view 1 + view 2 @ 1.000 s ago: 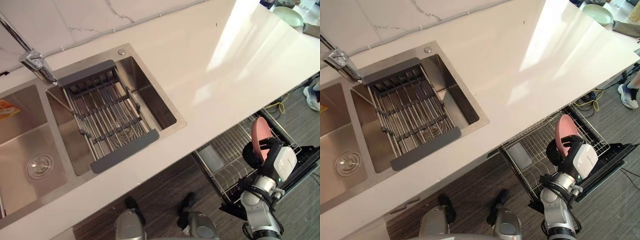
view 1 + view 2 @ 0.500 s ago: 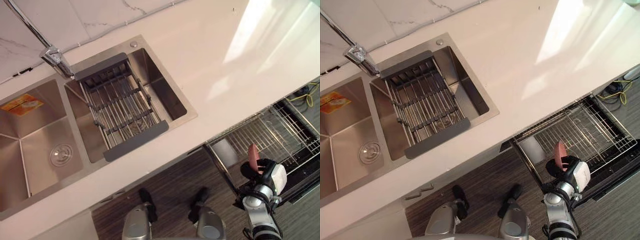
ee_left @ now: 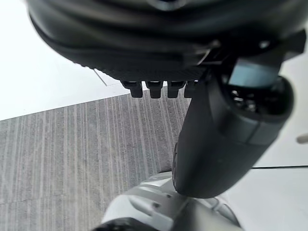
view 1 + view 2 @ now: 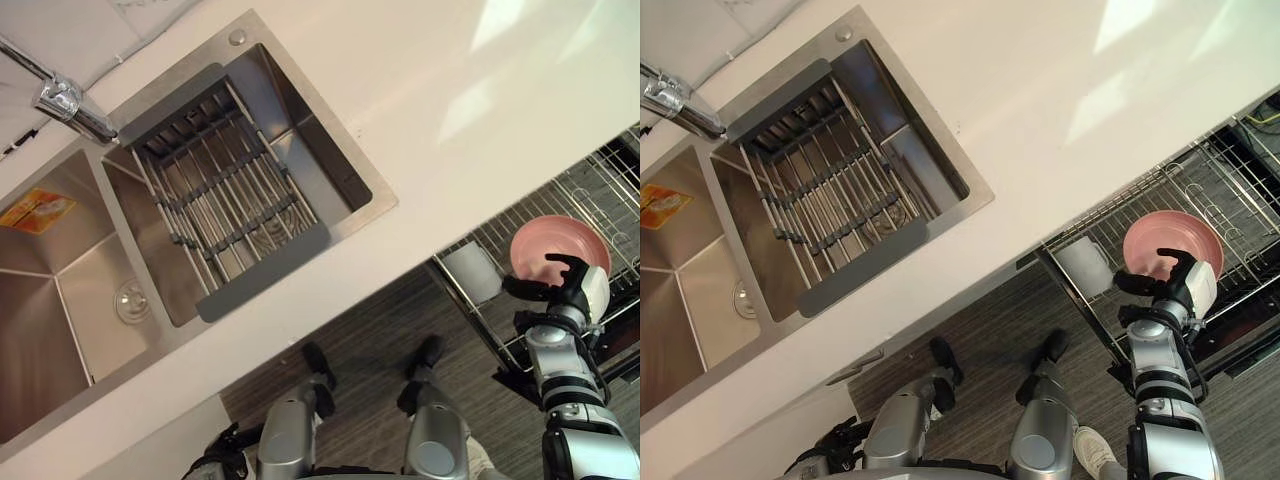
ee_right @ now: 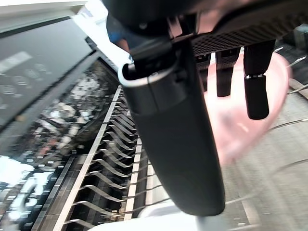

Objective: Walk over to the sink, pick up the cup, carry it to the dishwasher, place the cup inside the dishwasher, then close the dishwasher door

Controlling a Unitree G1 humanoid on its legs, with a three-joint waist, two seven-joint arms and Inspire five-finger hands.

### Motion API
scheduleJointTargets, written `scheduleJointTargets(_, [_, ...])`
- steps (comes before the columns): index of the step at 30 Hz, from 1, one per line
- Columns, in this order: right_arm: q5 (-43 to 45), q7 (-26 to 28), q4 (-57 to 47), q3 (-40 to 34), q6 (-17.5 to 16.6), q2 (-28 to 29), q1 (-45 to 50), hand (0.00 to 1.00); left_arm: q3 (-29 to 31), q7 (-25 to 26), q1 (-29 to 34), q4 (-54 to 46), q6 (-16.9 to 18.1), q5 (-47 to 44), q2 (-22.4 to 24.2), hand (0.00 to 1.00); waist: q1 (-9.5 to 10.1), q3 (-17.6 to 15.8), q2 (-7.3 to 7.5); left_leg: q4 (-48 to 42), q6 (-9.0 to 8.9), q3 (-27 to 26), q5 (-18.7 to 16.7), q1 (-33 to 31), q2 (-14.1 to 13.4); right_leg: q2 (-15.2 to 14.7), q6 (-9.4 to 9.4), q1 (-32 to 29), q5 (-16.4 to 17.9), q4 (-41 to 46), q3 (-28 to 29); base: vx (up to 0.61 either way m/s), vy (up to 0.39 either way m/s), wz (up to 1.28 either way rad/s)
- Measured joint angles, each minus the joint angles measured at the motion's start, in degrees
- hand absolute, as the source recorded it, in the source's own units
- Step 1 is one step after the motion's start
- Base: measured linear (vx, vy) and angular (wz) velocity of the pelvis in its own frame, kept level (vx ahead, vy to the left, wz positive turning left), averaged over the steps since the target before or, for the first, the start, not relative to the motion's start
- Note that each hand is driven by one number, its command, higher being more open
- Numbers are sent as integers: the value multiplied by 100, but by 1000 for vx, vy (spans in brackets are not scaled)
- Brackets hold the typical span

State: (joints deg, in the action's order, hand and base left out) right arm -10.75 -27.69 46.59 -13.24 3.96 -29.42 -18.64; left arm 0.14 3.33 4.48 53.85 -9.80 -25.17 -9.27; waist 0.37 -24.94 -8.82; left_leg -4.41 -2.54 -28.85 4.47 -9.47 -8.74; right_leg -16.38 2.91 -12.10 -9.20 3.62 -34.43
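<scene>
A pink, bowl-shaped cup (image 4: pixel 560 243) hangs over the pulled-out wire rack (image 4: pixel 600 185) of the open dishwasher at the lower right, its round face turned up toward me. My right hand (image 4: pixel 562 288) is opening at its rim. In the right wrist view my fingers (image 5: pixel 255 96) curl over the pink cup (image 5: pixel 240 120), with the rack's tines (image 5: pixel 120 159) beyond it. In its own wrist view my left hand (image 3: pixel 144 43) hangs over the floor with relaxed fingers and holds nothing.
The white counter (image 4: pixel 450 90) runs across the scene above the dishwasher. A steel double sink (image 4: pixel 60 290) with a grey drain rack (image 4: pixel 230 190) and a faucet (image 4: pixel 65 103) lies at the left. A white cutlery holder (image 4: pixel 470 272) sits in the rack's near corner.
The camera has shifted, so the whole scene has turned. My right hand has tilted the pink cup from edge-on to showing its round face, still over the rack.
</scene>
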Motion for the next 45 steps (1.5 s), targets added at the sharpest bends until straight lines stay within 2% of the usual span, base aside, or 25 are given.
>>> scheduleJointTargets(4, [18, -82, -138, -104, -26, -70, 148, 100, 6, -70, -1, -2, 2, 0, 1, 100, -9, -1, 3, 36, -15, 7, 10, 59, 6, -27, 15, 9, 81, 96, 1, 8, 7, 1])
scheduleJointTargets(9, [376, -92, -1022, -453, -249, 55, 603, 100, 73, -66, 1, 7, -26, 57, 6, 100, -47, 6, 48, 74, -26, -15, 10, 157, 8, -29, 42, 67, 132, 110, 22, 4, 7, -2])
scheduleJointTargets(14, [741, -242, -2671, -1089, -394, 667, 1024, 100, 280, 31, 75, 10, -128, 216, -15, 100, -155, 8, 275, 190, -64, -194, -21, 417, -9, 0, 84, 137, 128, 115, 194, 24, 12, -18])
scheduleJointTargets(17, [912, -692, -3383, -1455, -487, 824, 1213, 100, 412, 90, 132, 11, -231, 325, -104, 100, -218, 87, 428, 215, -83, -340, -58, 540, -27, 38, 97, 140, 120, 114, 323, 44, 3, -23])
scheduleJointTargets(19, [1240, -1317, -3467, -2119, -688, 928, 1252, 100, 450, 173, 172, 40, -279, 322, -179, 100, -295, 147, 547, 214, -98, -375, -84, 641, -48, 65, 83, 222, 112, 112, 351, 53, 0, -9])
scheduleJointTargets(21, [1820, -1699, -3391, -2816, -902, 934, 1287, 100, 450, 182, 219, 45, -290, 313, -179, 100, -316, 187, 605, 210, -112, -425, -114, 726, -49, 75, 100, 275, 126, 112, 396, 50, 9, -11])
scheduleJointTargets(24, [2980, -1835, -2761, -3780, -1308, 933, 1427, 100, 452, 308, 356, 74, -328, 188, -219, 100, -463, 310, 725, 212, -150, -469, -164, 836, -49, 97, 127, 357, 166, 111, 424, 57, 17, -8])
scheduleJointTargets(26, [3720, -1551, -2273, -4060, -1459, 978, 1718, 100, 453, 369, 386, 118, -384, 151, -227, 100, -512, 371, 745, 240, -165, -469, -177, 919, -54, 105, 142, 434, 198, 114, 416, 39, 7, -1])
scheduleJointTargets(28, [4535, -974, -1938, -4150, -1608, 1213, 1951, 100, 462, 412, 397, 203, -433, 150, -206, 100, -599, 406, 739, 290, -170, -472, -180, 995, -49, 104, 163, 511, 226, 118, 410, 0, 0, 0])
scheduleJointTargets(29, [5072, -498, -1787, -4132, -1675, 1462, 2066, 100, 477, 421, 395, 257, -461, 151, -201, 100, -620, 446, 733, 332, -176, -480, -181, 1019, -56, 104, 183, 526, 255, 119, 413, 0, 0, 0])
scheduleJointTargets(31, [5742, 94, -1607, -3987, -1707, 1870, 2171, 100, 476, 421, 398, 271, -482, 154, -191, 100, -621, 490, 721, 391, -201, -475, -186, 1032, -49, 100, 198, 527, 266, 116, 400, -42, 1, 3])
scheduleJointTargets(32, [6258, 653, -1465, -3725, -1717, 2239, 2166, 100, 482, 421, 403, 280, -466, 153, -161, 100, -590, 513, 708, 450, -201, -459, -170, 1048, -32, 95, 197, 542, 258, 105, 375, -42, 7, 6])
scheduleJointTargets(34, [6470, 993, -1437, -3451, -1721, 2426, 2145, 100, 487, 421, 407, 281, -425, 154, -129, 100, -569, 524, 688, 462, -197, -432, -163, 1054, -27, 94, 196, 578, 243, 79, 340, -36, 5, 13])
scheduleJointTargets(35, [6803, 1526, -1438, -3054, -1726, 2587, 2119, 100, 486, 421, 415, 285, -365, 154, -86, 100, -518, 567, 626, 500, -198, -366, -137, 1053, -11, 95, 198, 643, 209, 5, 267, -27, 6, 17])
scheduleJointTargets(38, [7219, 2089, -1440, -2711, -1735, 2613, 1982, 100, 488, 418, 407, 285, -276, 153, 18, 100, -397, 610, 554, 563, -193, -308, -88, 1045, 17, 91, 210, 684, 177, -58, 200, -8, 9, 17])
scheduleJointTargets(39, [7294, 2301, -1443, -2686, -1905, 2613, 1964, 100, 481, 409, 419, 280, -211, 151, 47, 100, -336, 627, 526, 590, -199, -230, -16, 1044, 36, 59, 210, 723, 178, -77, 105, 24, 13, 27])
scheduleJointTargets(42, [7396, 2565, -1493, -2566, -2106, 2600, 1928, 100, 474, 395, 411, 276, -163, 149, 51, 100, -313, 635, 512, 634, -154, -82, 67, 1008, 76, 23, 195, 780, 162, -76, -48, 33, 4, 27])
scheduleJointTargets(45, [7399, 2627, -1559, -2398, -2120, 2541, 1933, 100, 464, 387, 414, 276, -134, 151, 82, 100, -312, 654, 480, 635, -142, 0, 76, 993, 115, -7, 219, 817, 166, -73, -127, 11, 5, 19])
